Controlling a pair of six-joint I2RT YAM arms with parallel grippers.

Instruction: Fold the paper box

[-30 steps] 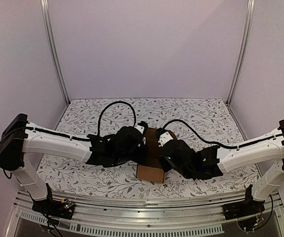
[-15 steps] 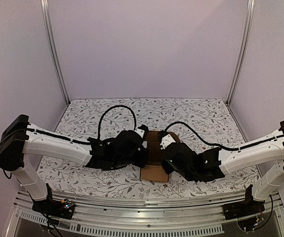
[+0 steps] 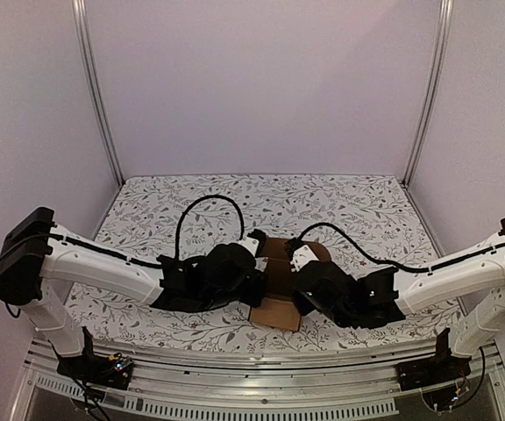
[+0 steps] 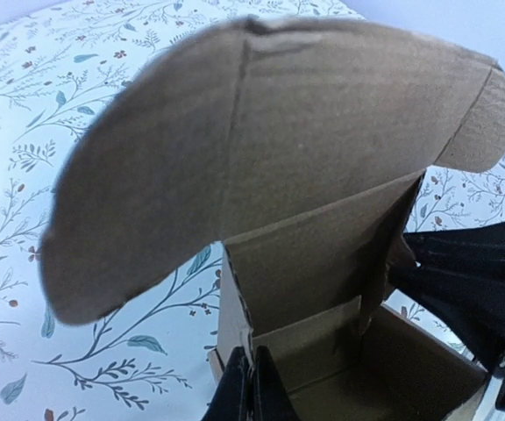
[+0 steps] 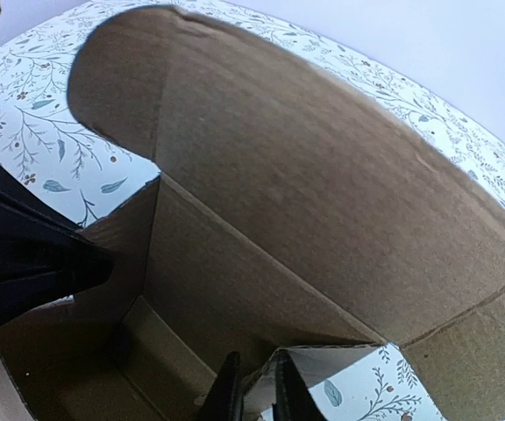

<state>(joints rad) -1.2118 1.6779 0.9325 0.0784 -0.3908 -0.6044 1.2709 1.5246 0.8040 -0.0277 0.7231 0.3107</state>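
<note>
**Here, both arms meet low over the open paper box**

Broadly, we see the flower-printed table (image 3: pixel 147 210) spanning the view. The left arm (image 3: pixel 103 263) and the right arm (image 3: pixel 445 281) each reach from their own corner inward and downward, stretched nearly level, wrists almost meeting at the middle. Between them, near the front edge, stands the paper box (image 3: pixel 274 311), upright on its base. Its rounded lid (image 4: pixel 279 123) is open and leans back over the far side. The left gripper (image 4: pixel 251 390) sits at the box's left wall with its fingers pressed together; we cannot tell whether cardboard lies between them. The right gripper (image 5: pixel 257 386) straddles the right wall's edge, fingers a little apart; we cannot tell whether they pinch it.
</note>
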